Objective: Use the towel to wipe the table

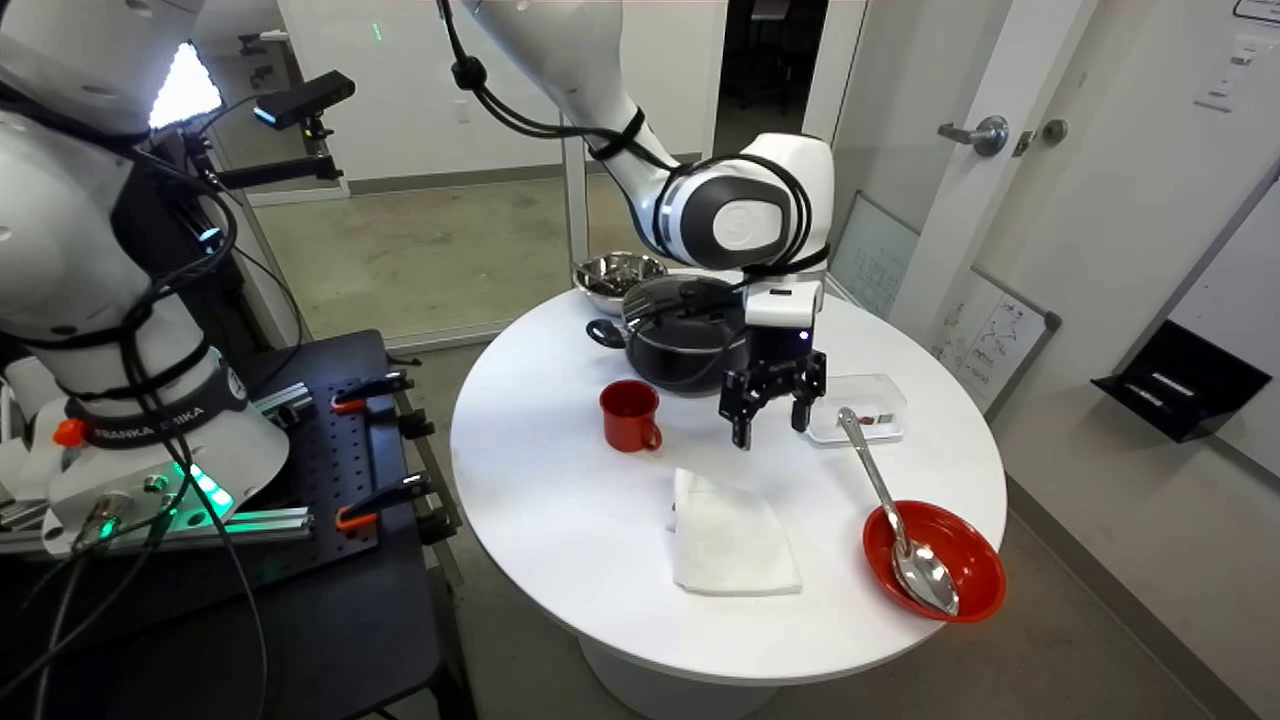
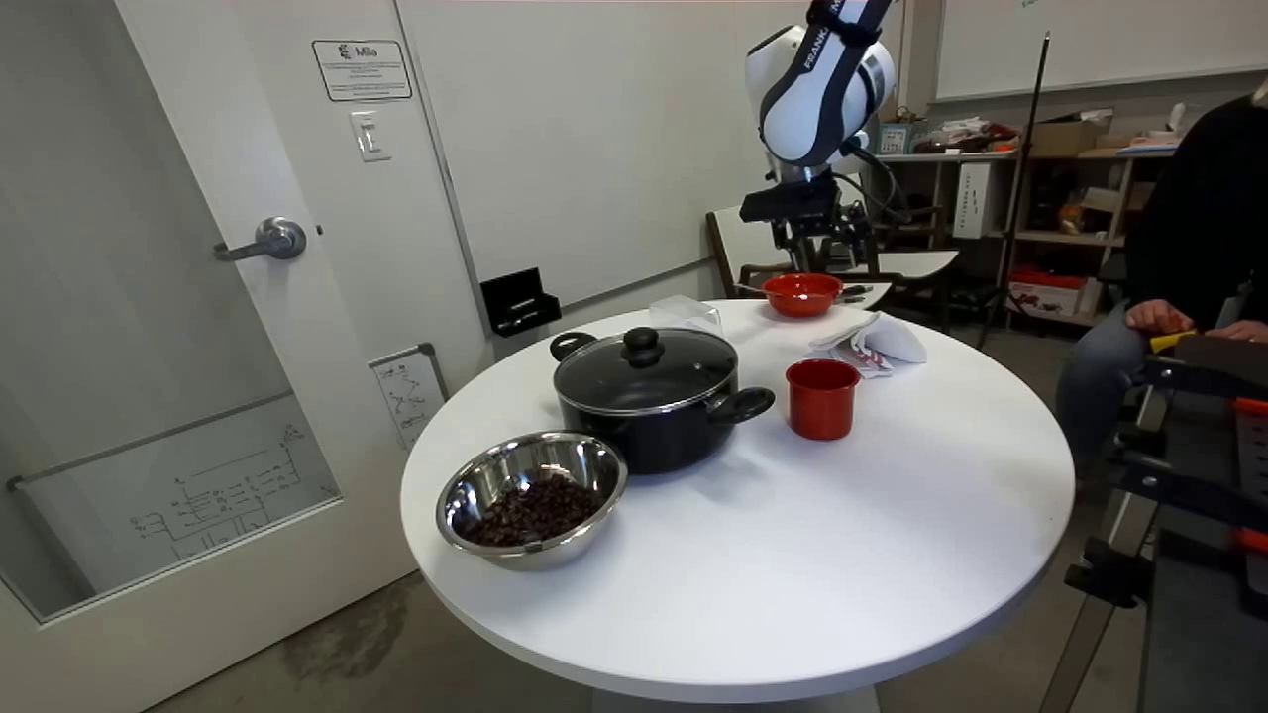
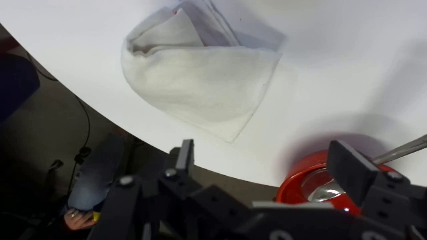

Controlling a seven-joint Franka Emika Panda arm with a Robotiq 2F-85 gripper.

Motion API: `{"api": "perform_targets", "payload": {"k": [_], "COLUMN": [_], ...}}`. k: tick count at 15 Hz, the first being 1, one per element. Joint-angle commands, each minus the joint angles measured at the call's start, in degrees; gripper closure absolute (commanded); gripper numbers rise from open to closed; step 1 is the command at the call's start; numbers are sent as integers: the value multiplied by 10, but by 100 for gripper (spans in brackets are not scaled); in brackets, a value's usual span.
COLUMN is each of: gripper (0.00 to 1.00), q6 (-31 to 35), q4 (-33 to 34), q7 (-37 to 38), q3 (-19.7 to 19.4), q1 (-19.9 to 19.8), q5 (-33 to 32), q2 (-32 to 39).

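Nearest, in an exterior view, a folded white cloth towel (image 1: 735, 545) lay on a round white table (image 1: 560, 510), free of any grip; the wrist view showed one side of it bulging up in a rounded fold. Well to one side, at the table's edge, sat a shallow red bowl (image 1: 978, 562) with a large metal spoon (image 1: 920, 572) leaning in it.

The step in hand appeared to be the approach to the towel, with wiping not yet begun. The next move probably called for bringing the black two-fingered gripper (image 1: 771, 428) over the towel, lowering it, and pinching a fold firmly enough to drag it across the surface.

Farther back stood a red cylindrical mug (image 1: 626, 430). The gripper hung in the air above the table, its fingers pointing down and spread wide, holding nothing. The white rounded robot arm (image 1: 575, 55) reached in over the table, its forearm sloping down to a wrist held about vertical.

Beyond were a clear rectangular plastic container (image 1: 890, 400), a black glass-lidded cooking pot (image 1: 665, 355) and, farthest on the table, a shiny round steel bowl (image 1: 603, 299) holding small dark pieces (image 2: 540, 507).
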Motion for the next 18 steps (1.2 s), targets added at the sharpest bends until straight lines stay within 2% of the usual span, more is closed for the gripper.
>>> {"api": "perform_targets", "payload": {"k": [1, 5, 10, 14, 18], "gripper": [0, 0, 0, 0, 0], "q6": [42, 71, 44, 61, 96], "q4": [-65, -164, -237, -255, -253], "q7": [-15, -109, -301, -363, -384], "q3": [7, 29, 74, 72, 99], "q1": [-41, -93, -160, -151, -135], "q5": [19, 43, 115, 139, 183], "q2": [-43, -104, -152, -146, -145]}}
